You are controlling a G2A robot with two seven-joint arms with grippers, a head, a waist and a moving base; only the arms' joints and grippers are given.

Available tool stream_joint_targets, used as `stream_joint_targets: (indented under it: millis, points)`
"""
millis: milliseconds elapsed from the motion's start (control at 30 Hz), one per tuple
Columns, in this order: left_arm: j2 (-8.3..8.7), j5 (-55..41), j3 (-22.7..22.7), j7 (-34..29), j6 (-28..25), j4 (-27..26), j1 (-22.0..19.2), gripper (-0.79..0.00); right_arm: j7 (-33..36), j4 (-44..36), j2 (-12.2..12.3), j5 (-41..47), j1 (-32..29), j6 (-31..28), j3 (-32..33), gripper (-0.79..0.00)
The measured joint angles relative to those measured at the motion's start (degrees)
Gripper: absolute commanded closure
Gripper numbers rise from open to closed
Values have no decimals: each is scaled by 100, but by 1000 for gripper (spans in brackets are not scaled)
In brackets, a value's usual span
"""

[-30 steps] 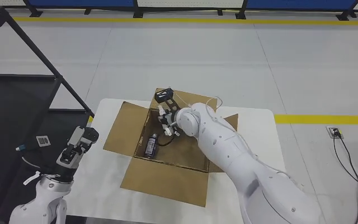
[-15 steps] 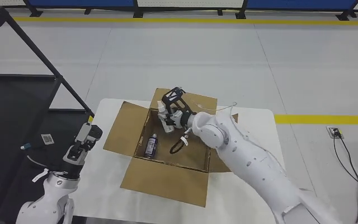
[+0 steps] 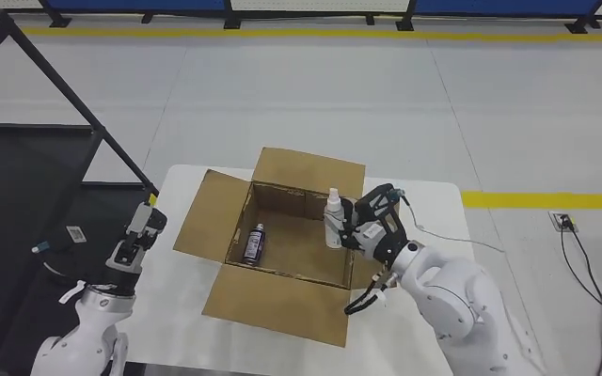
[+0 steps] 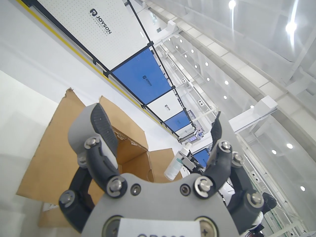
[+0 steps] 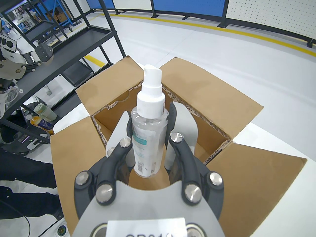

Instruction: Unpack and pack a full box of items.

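Hovering at the worktop's (image 3: 179, 310) left edge, left claw (image 3: 149, 218) points upward, fingers spread wide. Open cardboard box (image 3: 282, 305) mid-worktop, dark bottle (image 3: 253, 242) lying inside. Right claw (image 3: 350, 226) clamps an upright clear pump bottle (image 3: 333, 218) over the box's right wall.

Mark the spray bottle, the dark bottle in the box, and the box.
spray bottle (image 5: 148, 136), right wrist view, clear body.
dark bottle (image 3: 253, 244), top view, its middle.
box (image 3: 308, 169), top view, far flap.

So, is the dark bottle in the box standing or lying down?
Lying down. In the top view the dark bottle shows its full length flat on the floor of the box.
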Motion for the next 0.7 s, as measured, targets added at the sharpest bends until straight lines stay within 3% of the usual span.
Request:
stream_joint_targets:
  millis: [367, 533, 700]
  points:
    - [1, 52, 82, -75, 17, 12, -3, -785, -53, -4, -2, -15, -28, 12, 0, 0]
    - [1, 52, 82, -75, 17, 12, -3, -785, -911, -166, 25, -62, -266, -124, 310, 0]
    - [-1, 83, 126, -24, 79, -46, -3, -785, -2413, -688, 135, -259, -1227, -397, 1487, 0]
